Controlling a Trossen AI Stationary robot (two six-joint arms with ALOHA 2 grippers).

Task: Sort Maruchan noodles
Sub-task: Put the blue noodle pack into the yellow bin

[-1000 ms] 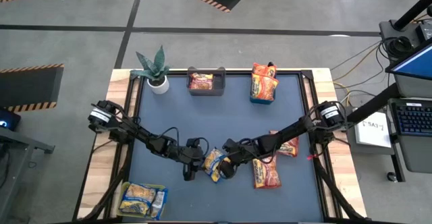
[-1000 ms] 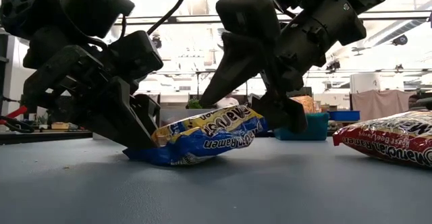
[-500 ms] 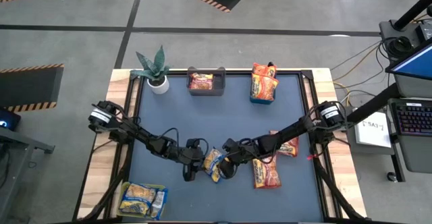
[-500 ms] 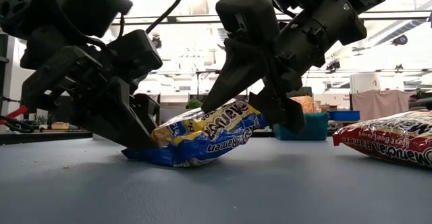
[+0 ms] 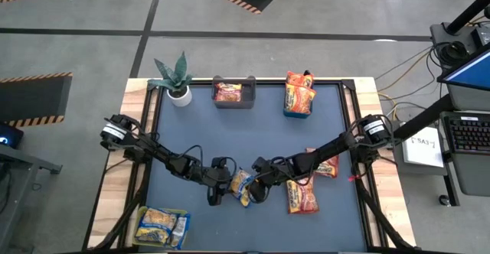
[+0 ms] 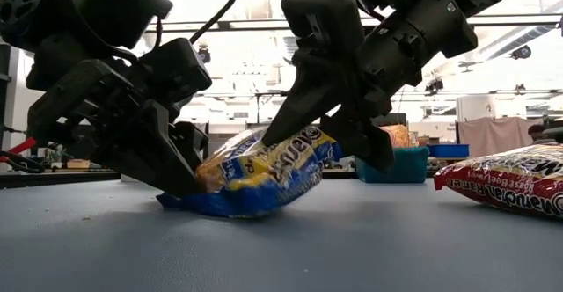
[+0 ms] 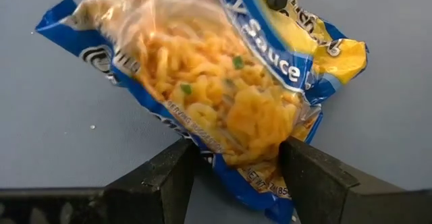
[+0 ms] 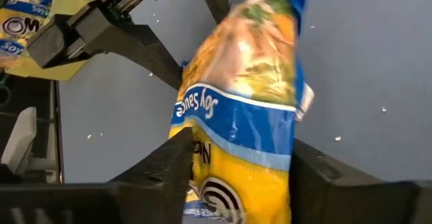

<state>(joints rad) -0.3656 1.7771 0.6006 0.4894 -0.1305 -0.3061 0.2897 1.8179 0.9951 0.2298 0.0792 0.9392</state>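
A yellow and blue Maruchan noodle packet [image 5: 243,186] lies between my two grippers in the near middle of the table. My left gripper [image 5: 217,187] is shut on its left end and my right gripper [image 5: 259,188] on its right end. In the low view the packet [image 6: 259,178] slopes up from the left gripper [image 6: 189,182] to the right gripper [image 6: 343,147]. Both wrist views show the packet [image 7: 216,96] [image 8: 250,96] reaching away from the fingers. My left gripper pinches the packet's left end [image 7: 243,160] between its two fingers, which slant down from the table's left. That end rests on the table [image 6: 180,201]. My right gripper pinches the packet's right end [image 8: 233,177] between its two fingers, slanting down from the table's right. That end [image 6: 321,147] is raised off the table and the packet bulges between the two holds.
An orange packet [image 5: 302,197] and a red one [image 5: 325,166] lie loose to the right. A grey bin [image 5: 233,93] and a blue bin [image 5: 298,101] with packets stand at the far edge, beside a potted plant [image 5: 174,78]. A bin of yellow packets [image 5: 161,227] sits near left.
My right gripper has closed further. The packet's right end has risen and come leftward, so the packet now stands steeper and more bunched, while its left end has stayed on the table in the left gripper.
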